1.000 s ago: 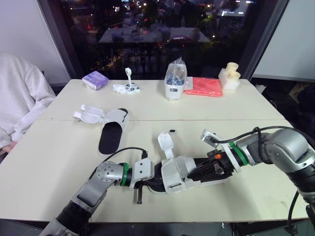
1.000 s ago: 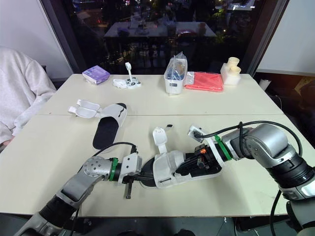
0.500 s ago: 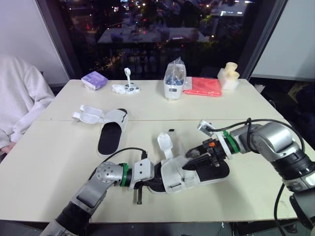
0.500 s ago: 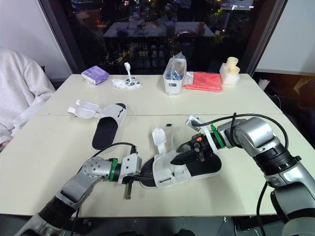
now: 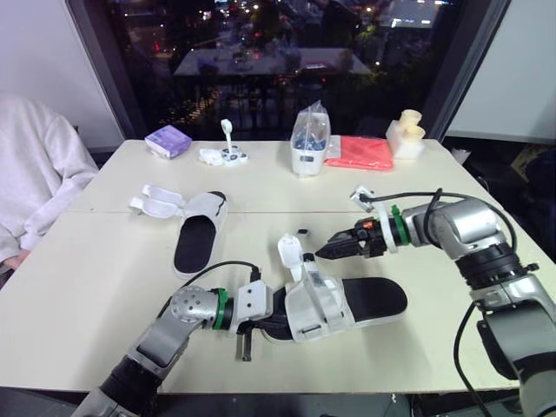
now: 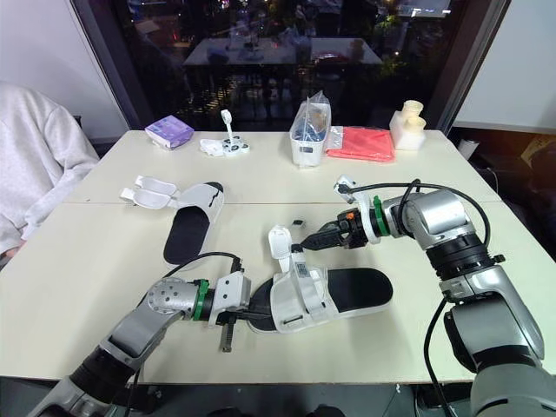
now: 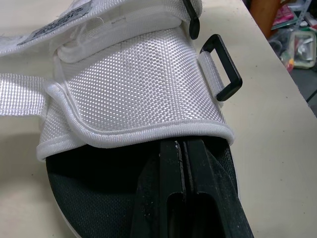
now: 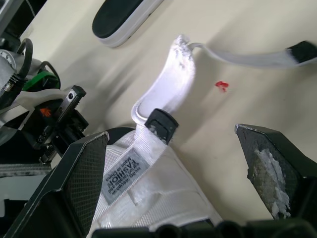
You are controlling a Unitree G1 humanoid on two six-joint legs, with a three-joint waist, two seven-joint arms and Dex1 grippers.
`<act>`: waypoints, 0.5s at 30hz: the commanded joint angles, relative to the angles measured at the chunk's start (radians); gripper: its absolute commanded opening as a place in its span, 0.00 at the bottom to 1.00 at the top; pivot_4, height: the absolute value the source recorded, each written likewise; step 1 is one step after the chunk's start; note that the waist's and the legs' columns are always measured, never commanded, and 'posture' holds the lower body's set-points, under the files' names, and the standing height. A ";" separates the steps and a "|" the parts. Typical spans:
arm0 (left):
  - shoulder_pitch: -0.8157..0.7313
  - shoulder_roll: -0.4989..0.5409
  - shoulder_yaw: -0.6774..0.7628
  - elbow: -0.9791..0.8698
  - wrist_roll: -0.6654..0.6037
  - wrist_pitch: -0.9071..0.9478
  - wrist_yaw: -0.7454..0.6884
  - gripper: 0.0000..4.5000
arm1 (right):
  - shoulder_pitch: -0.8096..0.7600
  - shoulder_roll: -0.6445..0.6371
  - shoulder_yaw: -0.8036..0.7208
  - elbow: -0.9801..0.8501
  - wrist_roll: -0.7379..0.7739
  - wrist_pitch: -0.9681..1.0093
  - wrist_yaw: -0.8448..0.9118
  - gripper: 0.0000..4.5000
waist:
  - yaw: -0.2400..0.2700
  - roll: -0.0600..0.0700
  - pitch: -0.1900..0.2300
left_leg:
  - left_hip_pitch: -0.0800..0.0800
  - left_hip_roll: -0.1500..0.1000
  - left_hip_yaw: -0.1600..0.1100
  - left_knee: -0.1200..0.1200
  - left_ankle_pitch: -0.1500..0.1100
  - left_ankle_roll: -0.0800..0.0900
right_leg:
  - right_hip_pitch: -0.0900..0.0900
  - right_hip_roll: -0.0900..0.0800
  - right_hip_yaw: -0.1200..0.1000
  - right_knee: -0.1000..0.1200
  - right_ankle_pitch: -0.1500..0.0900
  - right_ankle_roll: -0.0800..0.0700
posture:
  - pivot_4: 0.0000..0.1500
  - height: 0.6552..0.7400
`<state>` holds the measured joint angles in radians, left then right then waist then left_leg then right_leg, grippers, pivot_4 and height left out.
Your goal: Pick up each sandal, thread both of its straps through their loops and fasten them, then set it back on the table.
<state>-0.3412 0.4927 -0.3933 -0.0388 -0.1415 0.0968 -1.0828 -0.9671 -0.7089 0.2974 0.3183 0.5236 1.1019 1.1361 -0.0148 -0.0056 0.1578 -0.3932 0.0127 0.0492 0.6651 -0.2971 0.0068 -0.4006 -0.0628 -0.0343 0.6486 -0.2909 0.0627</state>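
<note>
Left arm: reaches in low from the robot's near left, forearm lying close over the cream table top [image 5: 87, 287] and pointing to the robot's right. The left gripper [image 7: 184, 148] has its two black fingers pressed together with only a thin seam between them; their tips lie on the black footbed and are tucked under the edge of the white woven upper of the near white-and-black sandal [image 5: 347, 300].

This sandal lies flat on the near half of the table between the two arms, its black footbed bare on the side nearer the right arm. A black rectangular loop [image 7: 221, 67] hangs free at the side of its upper, with no strap through it. A white padded strap tab [image 5: 291, 254] stands up from the upper, unfastened, and a thin white strap with a black tip [image 8: 302, 49] lies loose on the table behind it.

Right arm: comes in from the robot's right, elbow bent, forearm level and pointing to the robot's left. The right gripper [image 5: 323, 252] hovers above the table just beside the raised tab, not touching it. Its fingers [image 8: 74, 183] are spread wide apart and hold nothing.

The second white-and-black sandal [image 5: 195, 230] lies on the robot's left side of the table, well apart from both grippers, its white straps spread open at the far end.
</note>
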 commanded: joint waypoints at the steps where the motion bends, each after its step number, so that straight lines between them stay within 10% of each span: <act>1: 0.021 0.010 -0.025 0.037 0.039 0.019 0.000 0.00 | -0.011 0.023 -0.015 0.004 -0.013 -0.003 0.014 0.99 | 0.001 0.000 0.000 | 0.000 0.000 0.000 0.000 0.000 0.000 | 0.000 0.000 0.000 0.000 0.000 0.000 | 1.00 1.00; 9: 0.028 0.013 -0.022 0.027 0.039 0.023 0.005 0.00 | 0.017 0.072 -0.009 0.000 -0.023 0.014 0.014 0.99 | 0.000 0.000 0.000 | 0.000 0.000 0.000 0.000 0.000 0.000 | 0.000 0.000 0.000 0.000 0.000 0.000 | 1.00 1.00; 15: 0.040 0.019 -0.019 0.012 0.039 0.027 0.009 0.00 | 0.030 0.083 -0.017 -0.011 -0.026 0.028 0.017 0.46 | -0.001 0.000 0.000 | 0.000 0.000 0.000 0.000 0.000 0.000 | 0.000 0.000 0.000 0.000 0.000 0.000 | 1.00 1.00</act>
<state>-0.3264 0.4933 -0.3891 -0.0527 -0.1410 0.0987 -1.0739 -0.9326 -0.6320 0.3002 0.3395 0.4942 1.1277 1.1454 -0.0159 -0.0054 0.1578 -0.3932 0.0126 0.0492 0.6649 -0.2971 0.0068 -0.4008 -0.0629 -0.0343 0.6485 -0.2909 0.0627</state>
